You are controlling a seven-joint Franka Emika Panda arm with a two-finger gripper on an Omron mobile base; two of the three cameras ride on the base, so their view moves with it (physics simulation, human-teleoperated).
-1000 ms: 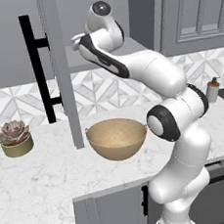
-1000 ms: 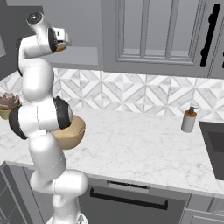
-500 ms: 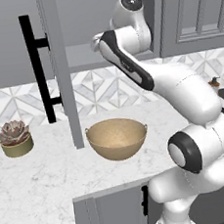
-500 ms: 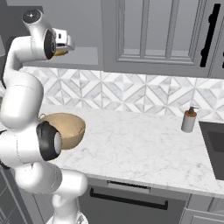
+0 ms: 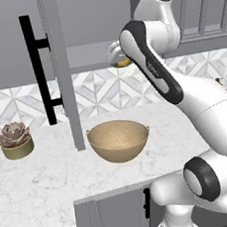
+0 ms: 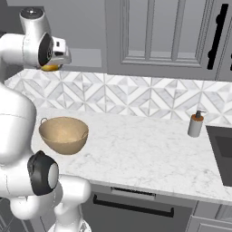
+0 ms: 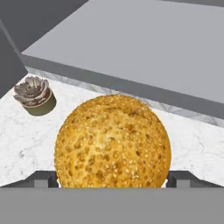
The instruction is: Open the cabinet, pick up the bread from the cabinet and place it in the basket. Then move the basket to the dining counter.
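Am carrying bread [image 7: 112,142] gripped in pincer [image 7: 112,178] by open cabinet [image 5: 59,67]; basket [image 5: 119,140] waiting on worktop [image 6: 149,154]. Next, I reckon: lowering over basket, releasing.

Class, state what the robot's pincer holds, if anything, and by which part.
The pincer holds the bread, gripped across its two opposite sides, fingertips flanking it.

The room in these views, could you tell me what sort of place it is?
A rendered home kitchen, most likely: a marble worktop backed by geometric tiles, grey paned wall cabinets, and a soap dispenser beside a sink.
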